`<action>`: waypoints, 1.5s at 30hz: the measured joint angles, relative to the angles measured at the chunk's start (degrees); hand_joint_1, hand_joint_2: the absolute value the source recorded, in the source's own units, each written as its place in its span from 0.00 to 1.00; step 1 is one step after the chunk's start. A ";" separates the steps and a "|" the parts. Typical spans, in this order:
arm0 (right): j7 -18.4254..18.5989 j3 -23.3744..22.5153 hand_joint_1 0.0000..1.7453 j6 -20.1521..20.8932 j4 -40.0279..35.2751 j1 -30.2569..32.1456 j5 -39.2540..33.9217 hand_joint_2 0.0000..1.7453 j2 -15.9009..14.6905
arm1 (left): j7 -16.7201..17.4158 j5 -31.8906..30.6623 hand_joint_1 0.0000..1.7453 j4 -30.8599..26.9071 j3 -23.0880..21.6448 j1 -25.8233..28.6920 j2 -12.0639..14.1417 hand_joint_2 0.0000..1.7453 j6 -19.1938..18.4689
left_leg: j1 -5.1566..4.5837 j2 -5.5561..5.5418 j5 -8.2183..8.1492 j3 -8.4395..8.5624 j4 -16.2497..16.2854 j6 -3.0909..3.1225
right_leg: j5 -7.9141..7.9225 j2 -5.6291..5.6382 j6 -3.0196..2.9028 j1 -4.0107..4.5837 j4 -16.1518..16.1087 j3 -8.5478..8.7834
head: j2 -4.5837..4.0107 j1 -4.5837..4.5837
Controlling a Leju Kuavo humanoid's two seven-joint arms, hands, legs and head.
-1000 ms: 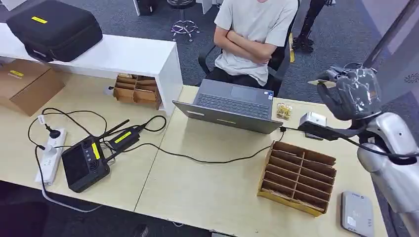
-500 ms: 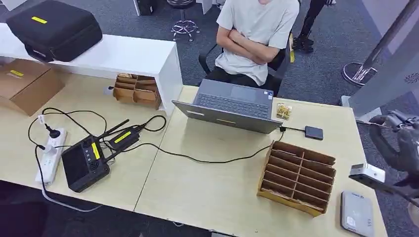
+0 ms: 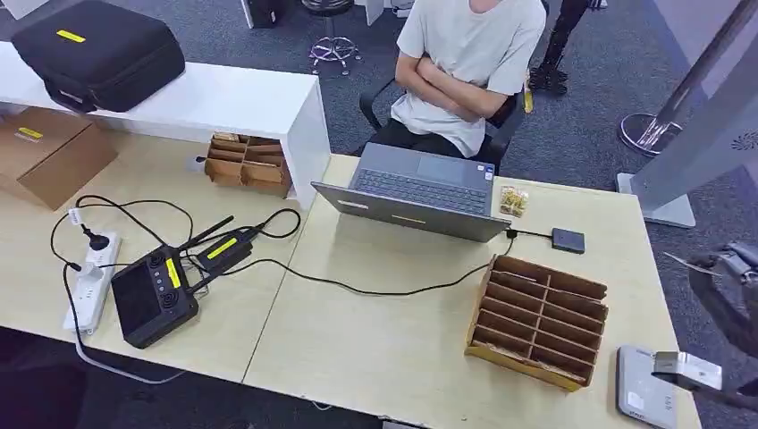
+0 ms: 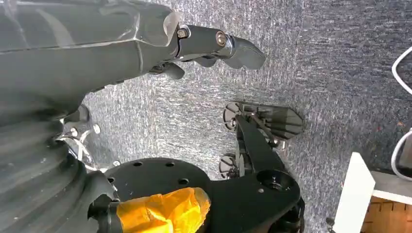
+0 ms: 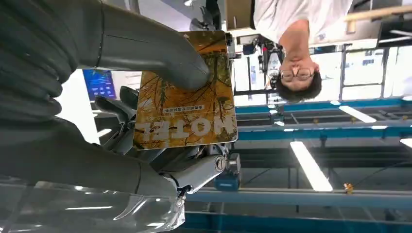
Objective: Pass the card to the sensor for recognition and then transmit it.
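Observation:
My right hand (image 3: 735, 293) hangs at the table's right edge, a little beyond the grey card reader (image 3: 636, 390) that lies on the near right corner. It pinches a card (image 3: 686, 263), seen edge-on from the head. In the right wrist view the card (image 5: 187, 97) is yellow-brown with the word HOTEL, and the thick thumb (image 5: 155, 51) presses on its face against the darker fingers behind it. My left hand (image 4: 97, 48) hangs over the grey carpet with its fingers apart and nothing in it.
A cardboard divider box (image 3: 539, 317) stands just left of the reader. Behind it are an open laptop (image 3: 420, 188), a cable and a small dark adapter (image 3: 568, 239). A person (image 3: 465, 63) sits across the table with folded arms. A controller (image 3: 154, 295) and power strip lie at left.
My right hand, still holding the card, has come down from above the table's far right corner toward the near right edge, close to the reader.

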 joint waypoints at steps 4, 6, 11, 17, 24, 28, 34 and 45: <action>-0.39 0.02 1.00 0.65 0.02 0.69 1.05 1.00 0.59 | 0.00 -0.11 0.00 0.00 0.02 -0.02 0.00 1.00 0.00 | 0.00 0.01 0.00 0.01 0.00 0.00 | 0.00 0.00 0.00 0.00 0.00 0.00 | 0.00 0.00; -0.46 0.02 1.00 0.74 0.04 0.82 1.09 1.00 0.81 | 0.00 -0.11 0.00 0.00 0.04 -0.02 0.00 1.00 0.00 | 0.00 0.01 0.01 0.01 0.00 0.00 | 0.00 0.00 0.00 0.00 0.00 0.01 | 0.00 0.00; -0.28 0.09 1.00 0.81 0.18 1.01 2.71 1.00 1.14 | 0.00 -0.17 0.00 0.00 0.07 -0.02 0.02 1.00 -0.02 | 0.00 0.01 0.01 0.01 0.00 0.01 | 0.01 0.01 0.00 0.00 0.00 0.01 | 0.00 0.00; 2.62 2.05 1.00 -1.64 3.93 0.61 10.13 1.00 2.03 | 1.29 -0.92 0.00 0.02 0.07 -0.06 0.02 1.00 0.02 | 0.00 0.01 0.01 -0.01 0.00 0.01 | 0.01 0.00 0.00 0.00 0.01 0.01 | 0.00 0.00; 4.98 4.50 1.00 -3.52 10.60 -0.96 13.92 1.00 2.40 | 1.92 -1.38 0.00 0.02 0.07 -0.08 0.07 1.00 0.04 | 0.00 0.00 0.02 0.00 0.00 0.02 | 0.01 -0.01 0.00 0.00 0.01 0.02 | 0.00 0.00; 6.36 5.31 1.00 -4.77 12.94 -1.44 16.39 1.00 2.38 | 2.32 -1.40 0.00 0.02 0.09 -0.08 0.09 1.00 0.15 | 0.00 0.00 0.02 0.01 0.00 0.02 | 0.01 -0.01 0.00 0.00 0.00 0.02 | 0.00 0.00; 7.43 5.99 1.00 -5.68 14.91 -1.25 17.70 1.00 2.38 | 2.47 -1.38 0.00 0.02 0.28 -0.09 0.15 1.00 0.28 | 0.00 0.01 0.02 0.01 0.00 0.02 | 0.01 0.00 0.00 0.00 0.00 0.00 | 0.00 0.02; 8.09 5.97 1.00 -6.06 16.39 0.20 17.79 1.00 2.21 | 2.47 -1.35 0.00 0.02 0.50 -0.08 0.28 1.00 0.33 | 0.00 0.02 0.02 0.02 0.01 0.02 | 0.01 0.01 0.00 0.00 0.00 0.00 | 0.00 0.00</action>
